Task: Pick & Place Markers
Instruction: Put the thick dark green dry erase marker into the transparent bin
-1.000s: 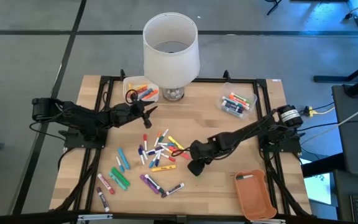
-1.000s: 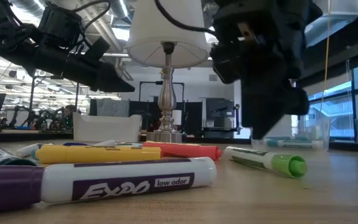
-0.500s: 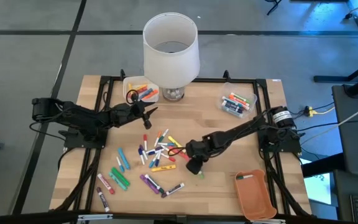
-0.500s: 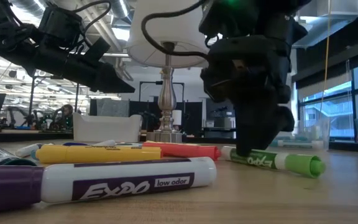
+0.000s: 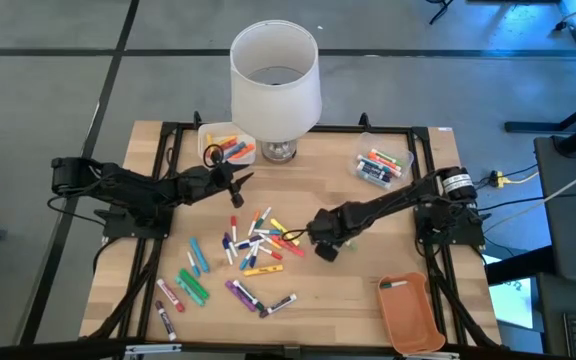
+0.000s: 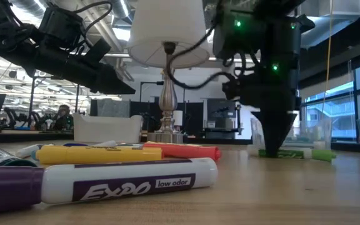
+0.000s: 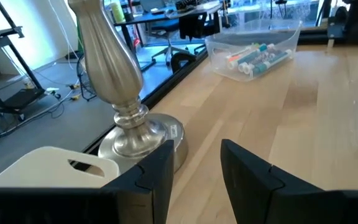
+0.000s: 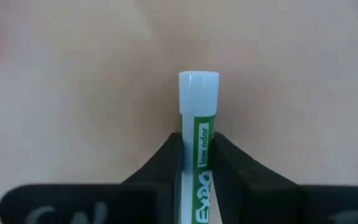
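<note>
- Right gripper [image 8: 197,163] clamps one green-and-white whiteboard marker [image 8: 198,124] on the wooden table [image 5: 368,300], beside roughly twenty scattered coloured markers [image 5: 248,250].
- Left gripper [image 7: 194,165], fingers apart, holds nothing near the silver lamp base [image 7: 132,134].
- Two clear bins [image 5: 380,165] hold markers.

So the lamp [image 5: 275,75] sits at the desk's [image 5: 388,215] 12 o'clock edge, with a bin [image 5: 224,144] of markers just at its 9 o'clock side and another bin [image 5: 381,165] off toward 2. Loose markers [image 5: 248,250] are scattered around the middle, trailing down toward 7. A tray [image 5: 408,312] sits at the 5 o'clock corner. Left claw [image 5: 241,181] hangs near the first bin; right claw [image 5: 326,249] is just at 3 o'clock from the pile.
</note>
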